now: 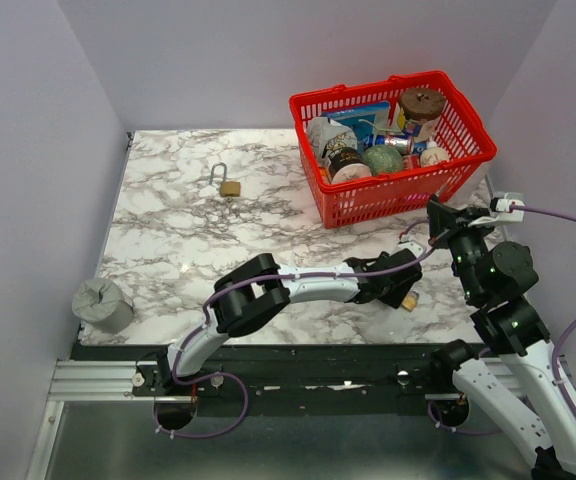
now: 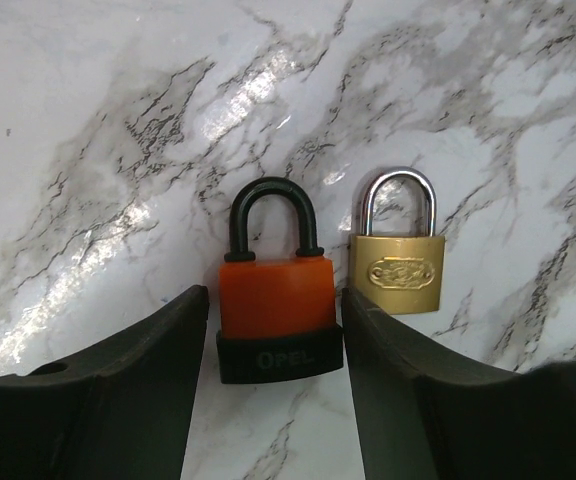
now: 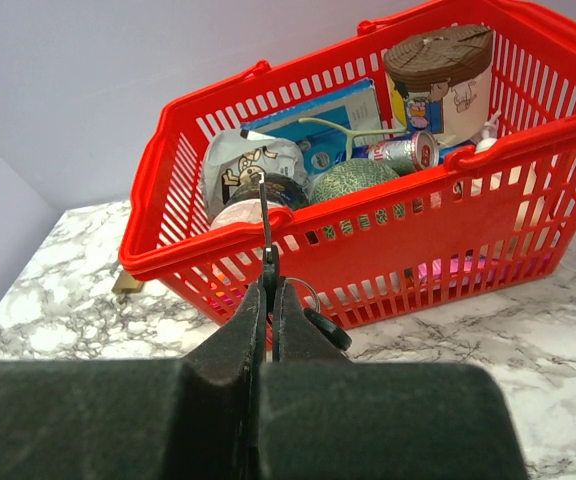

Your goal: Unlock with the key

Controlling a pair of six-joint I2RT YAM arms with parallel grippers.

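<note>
An orange padlock (image 2: 273,298) with a black shackle and a black base marked OPEL lies flat on the marble table. It sits between the fingers of my open left gripper (image 2: 275,300), with a small gap on each side. A brass padlock (image 2: 396,272) lies just to its right, outside the right finger (image 2: 388,360), and also shows in the top view (image 1: 409,299). My left gripper (image 1: 393,285) reaches across to the table's right front. My right gripper (image 3: 271,285) is shut on a key (image 3: 266,215) whose blade points up. A ring and a second, black-headed key (image 3: 326,328) hang beside it. In the top view the right gripper (image 1: 434,210) is near the basket.
A red basket (image 1: 388,200) full of groceries stands at the back right, close in front of my right gripper (image 3: 368,240). Another brass padlock (image 1: 229,186) lies at the table's back left. A grey roll (image 1: 103,305) sits at the front left corner.
</note>
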